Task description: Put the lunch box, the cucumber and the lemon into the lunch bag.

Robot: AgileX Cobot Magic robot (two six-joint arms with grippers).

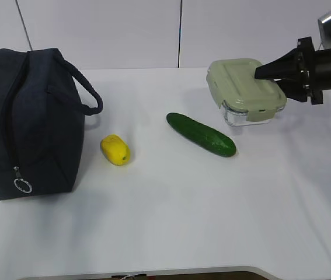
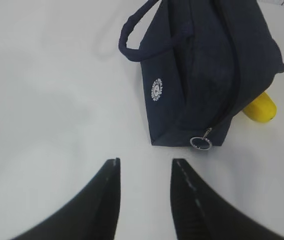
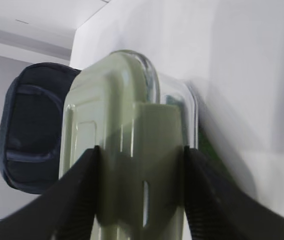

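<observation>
At two o'clock on the counter [image 1: 171, 221], grips the lunch box [image 1: 244, 87] by its right-hand end with the right tool [image 3: 140, 192], one finger on each side of the sage lid's clip, closed on it at a middling width. Appears to have the box tilted and well clear of the surface. Leaves the cucumber [image 1: 200, 134] lying slantwise near the centre, just toward seven o'clock of the box, and the lemon [image 1: 115, 149] at nine o'clock of the cucumber, close beside the lunch bag [image 1: 31, 122], which stands at the nine o'clock edge. Hangs the left tool [image 2: 144, 200] over bare counter short of the bag's end, jaws narrowly apart and holding nothing. Shows the ring pull [image 1: 23, 185] at the low near end of the zip; cannot tell whether the mouth gapes enough to take the box. For the step in hand, judged to be carrying the box toward nine o'clock: lift well above the cucumber and lemon before crossing, since both lie along the path. Carry level, because a grip on one end lets the heavy glass sag or twist. Check the opening first and, if needed, spread it with the left tool at a handle [image 1: 89, 93] or zip edge. Lower the box long side along the zip, and release only once bottomed inside.
</observation>
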